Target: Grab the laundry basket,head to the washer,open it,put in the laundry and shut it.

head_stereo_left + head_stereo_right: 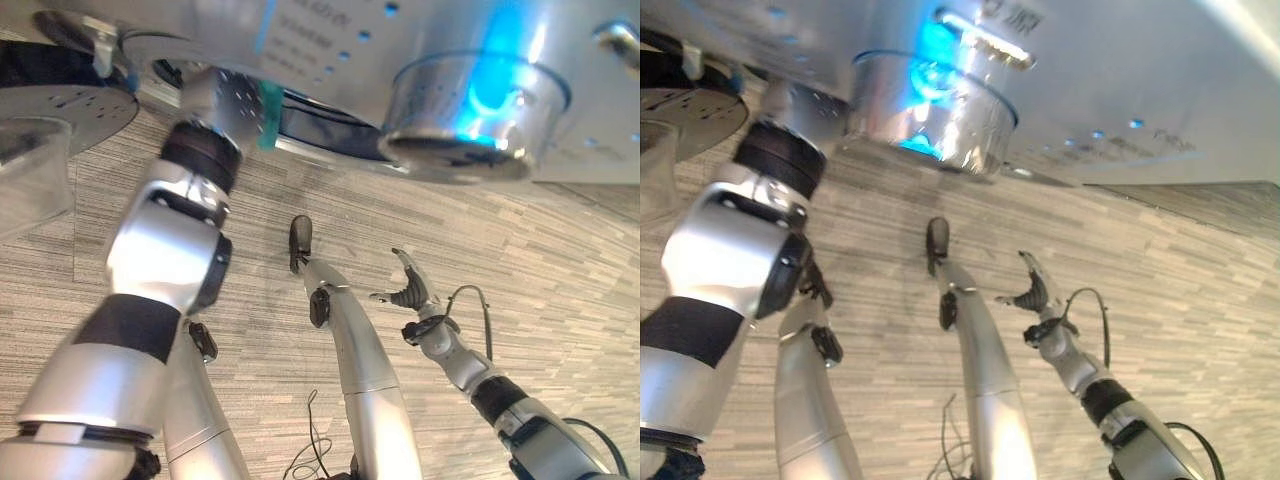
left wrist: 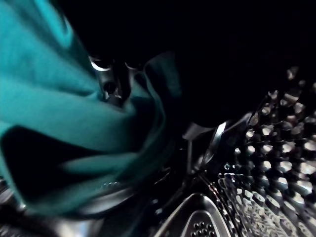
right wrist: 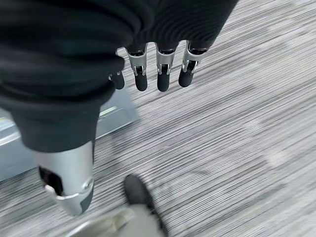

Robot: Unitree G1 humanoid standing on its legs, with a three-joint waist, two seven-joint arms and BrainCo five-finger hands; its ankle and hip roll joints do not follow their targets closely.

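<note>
The washer runs along the top of the left eye view as a silver-grey body, with its round door hanging open at the upper left, the glass bowl clear. To the right of the door, in the upper middle of that view, the left arm reaches up into the dark drum opening, and a strip of teal laundry shows right at the rim where the wrist goes in. In the left wrist view the teal cloth fills the left half of the frame, bunched and folded, with the left hand showing only as a few silver parts in the upper middle, pressed against the cloth; whether its fingers are curled on the cloth I cannot tell. The perforated drum wall gleams at the lower right of that view. The right hand hangs at the centre right of the left eye view, well apart from the washer, over the grey striped carpet; its fingers are relaxed and spread, grasping nothing, and the right wrist view shows them straight over bare floor.
</note>
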